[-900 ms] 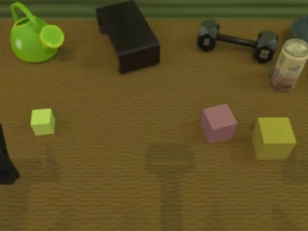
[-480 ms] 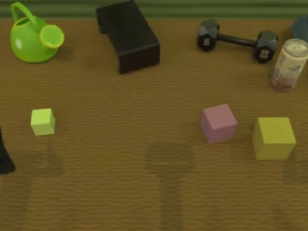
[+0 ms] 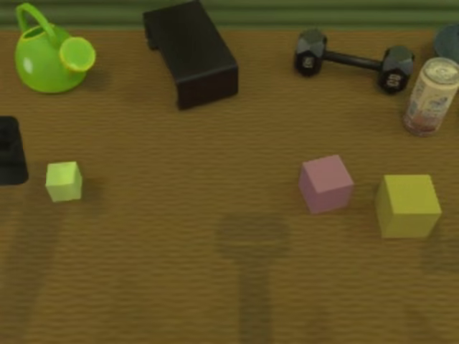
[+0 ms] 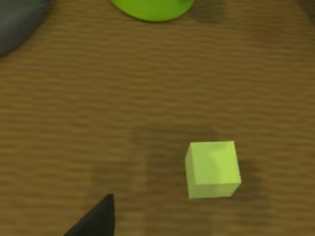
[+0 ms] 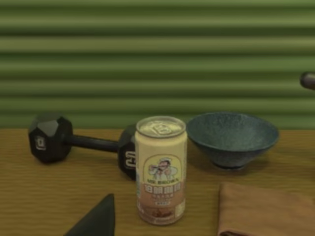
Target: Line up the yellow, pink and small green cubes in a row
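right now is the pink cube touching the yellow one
No, in the top view the pink cube and the yellow cube sit apart, with bare table between them.

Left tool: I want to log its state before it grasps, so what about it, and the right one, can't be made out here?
- Left tool: top view's left edge cuts it off; the left wrist view shows one dark tip, so its opening is unreadable.
- Right tool: absent from the top view; the right wrist view shows one dark tip.
- Small green cube: nothing touches it.
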